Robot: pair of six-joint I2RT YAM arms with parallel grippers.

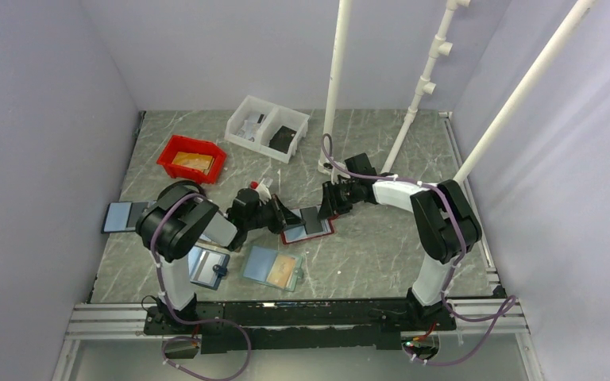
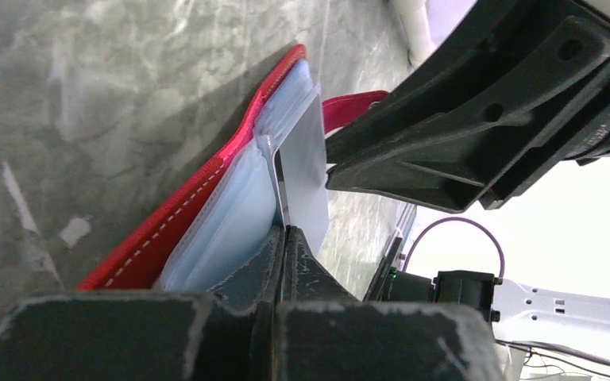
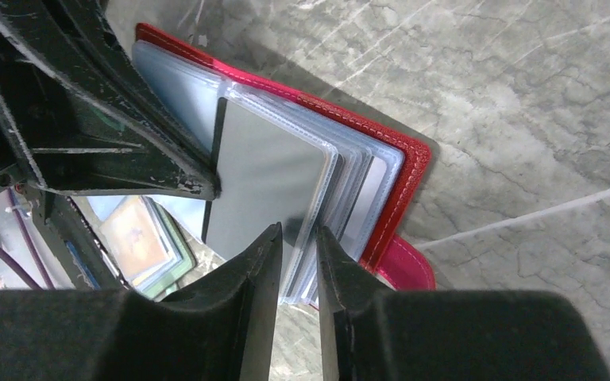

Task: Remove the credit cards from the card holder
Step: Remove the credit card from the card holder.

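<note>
**Top view:** card holder (image 1: 311, 227) at mid-table, its left and far edges covered by the left gripper (image 1: 292, 216) and right gripper (image 1: 327, 212). Contents of the white bin (image 1: 254, 148) at the far edge are too small to tell. A second holder (image 1: 206, 266) by the near edge lies partly under the left arm.

**Left wrist view:** the card holder's near end is hidden behind the fingers (image 2: 238, 270), and the right gripper is cut off by the top and right edges.

**Right wrist view:** the pink tab (image 3: 410, 266) is partly behind a finger. Whether the left pinch takes a sleeve alone or a card with it is hidden
</note>
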